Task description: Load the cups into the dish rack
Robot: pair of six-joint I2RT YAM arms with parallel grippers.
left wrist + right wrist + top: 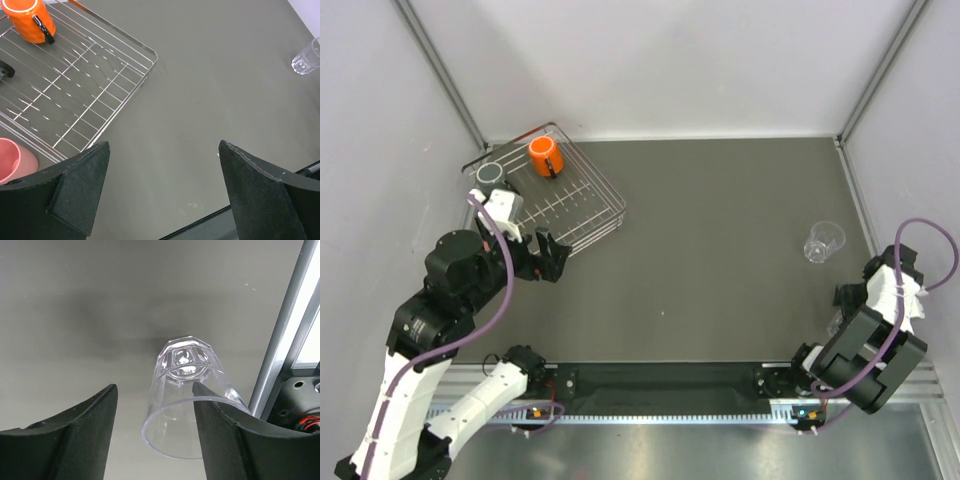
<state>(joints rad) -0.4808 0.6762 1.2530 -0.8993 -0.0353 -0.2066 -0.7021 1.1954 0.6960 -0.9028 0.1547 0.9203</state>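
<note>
Cups counted: five. Racks: one.

One orange mug [546, 156] and one grey cup [491, 174] are seen standing in the rack [575, 200], at the upper left of the overhead view. One pink cup [14, 161] is seen at the lower left of the left wrist view, at the rack's near rim; whether it sits inside cannot be told. Two clear tumblers are noted. The upright tumbler [825, 241] stands on the bare surface [720, 250] at the right of the overhead view, well apart from the rack. The tilted tumbler [182, 385] is at the centre of the right wrist view, its base turned away from the camera.

The left fingers [85, 190] are spread wide; nothing is held or touched. They are placed over bare surface just beside the rack's corner.

The right fingers [80, 440] are about half spread. The tilted tumbler is overlapped by the finger at the right of the frame; whether contact is made cannot be told. A gap is seen between the tumbler and the other finger.

A grey frame rail [285, 340] is noted just beside the tilted tumbler, at the right of that view.
</note>
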